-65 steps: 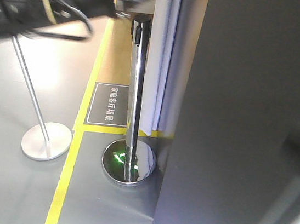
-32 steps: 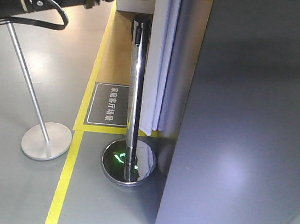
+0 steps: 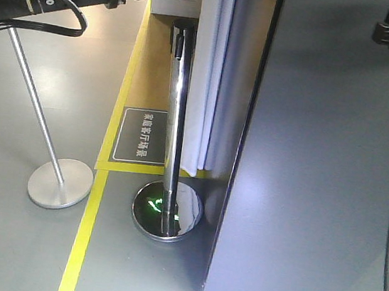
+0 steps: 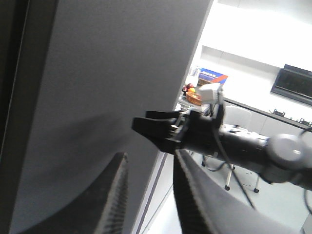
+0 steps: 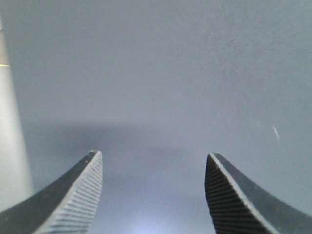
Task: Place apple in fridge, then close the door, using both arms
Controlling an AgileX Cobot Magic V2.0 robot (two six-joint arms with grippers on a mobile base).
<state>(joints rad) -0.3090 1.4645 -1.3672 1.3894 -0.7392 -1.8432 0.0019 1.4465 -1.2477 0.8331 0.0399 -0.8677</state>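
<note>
Right gripper jaws wide apart, empty, pointed square at dark grey door, close to its surface; contact cannot be told. Left gripper jaws narrowly parted, empty, beside same door. Right gripper visible past door edge in left wrist view. Apple not visible in any view. Front view: one door panel, two stanchion posts, chrome one and thin one, one floor sign.

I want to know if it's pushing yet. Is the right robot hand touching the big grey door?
Cannot tell. In the right wrist view the open right gripper faces the door close up, but its fingertips' contact isn't visible; the front view shows no clear gap either.
</note>
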